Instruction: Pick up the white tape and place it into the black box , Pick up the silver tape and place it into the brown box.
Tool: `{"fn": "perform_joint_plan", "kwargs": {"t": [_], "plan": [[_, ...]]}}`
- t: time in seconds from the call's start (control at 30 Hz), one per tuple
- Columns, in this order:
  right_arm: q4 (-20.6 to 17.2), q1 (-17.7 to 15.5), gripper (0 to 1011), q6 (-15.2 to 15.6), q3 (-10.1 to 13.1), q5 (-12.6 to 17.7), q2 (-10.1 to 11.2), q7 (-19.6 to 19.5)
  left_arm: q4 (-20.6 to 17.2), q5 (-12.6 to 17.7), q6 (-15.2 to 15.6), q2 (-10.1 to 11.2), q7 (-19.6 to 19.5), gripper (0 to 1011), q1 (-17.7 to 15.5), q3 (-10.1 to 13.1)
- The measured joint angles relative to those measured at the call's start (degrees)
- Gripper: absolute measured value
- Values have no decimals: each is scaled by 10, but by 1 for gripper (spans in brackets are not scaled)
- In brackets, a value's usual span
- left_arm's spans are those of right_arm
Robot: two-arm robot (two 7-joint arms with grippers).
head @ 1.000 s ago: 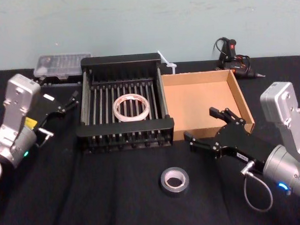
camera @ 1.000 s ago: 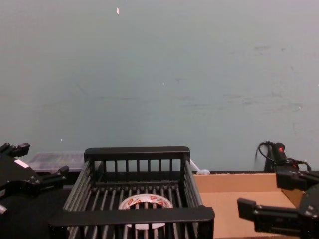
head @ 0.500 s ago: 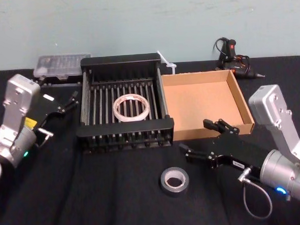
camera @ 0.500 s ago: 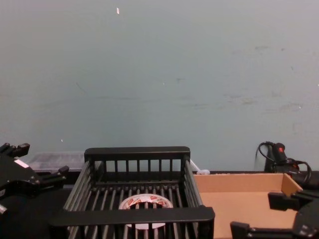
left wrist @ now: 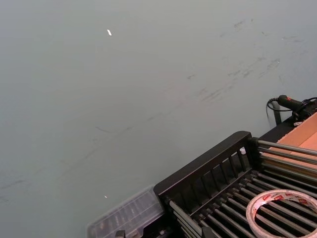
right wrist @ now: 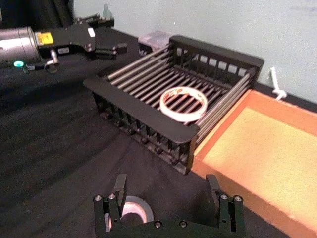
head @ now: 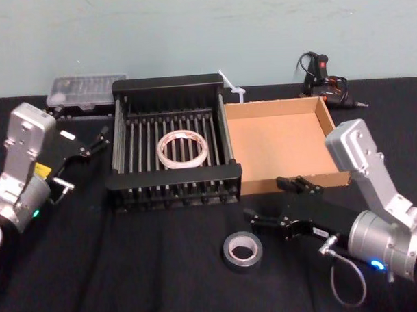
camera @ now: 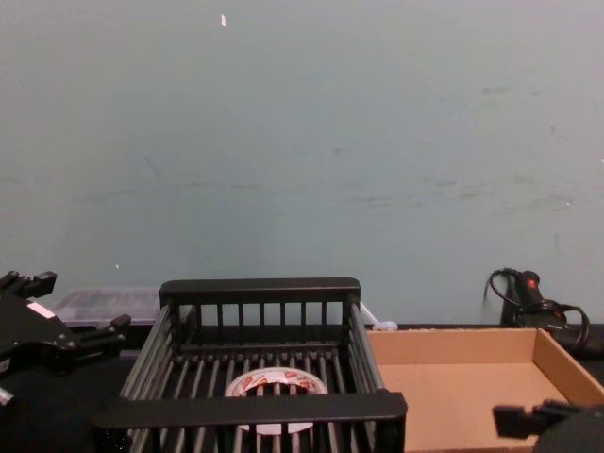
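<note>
Right gripper (head: 266, 202) spread wide, just right of dull grey silver tape (head: 242, 251). White tape (head: 183, 149), red-printed ring, on slatted black box (head: 171, 179); lettering unreadable.

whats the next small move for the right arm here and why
Probably bring the right gripper a little toward the robot's left and down over the silver tape, then close. Its fingers are open and sit just beside the roll, which lies flat on the black cloth. The white tape already rests in the black box, and the brown box has nothing in it.
</note>
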Motion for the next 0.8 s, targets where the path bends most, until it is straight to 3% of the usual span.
{"fn": "perform_joint_plan", "kwargs": {"t": [0.33,0.8], "plan": [[20,11,1000,34,-27,-17,-4,-3,0,0,0,0,0,1001,0,0],[35,13,1000,58,-34,-40,-13,-5,0,0,0,0,0,1001,0,0]]}}
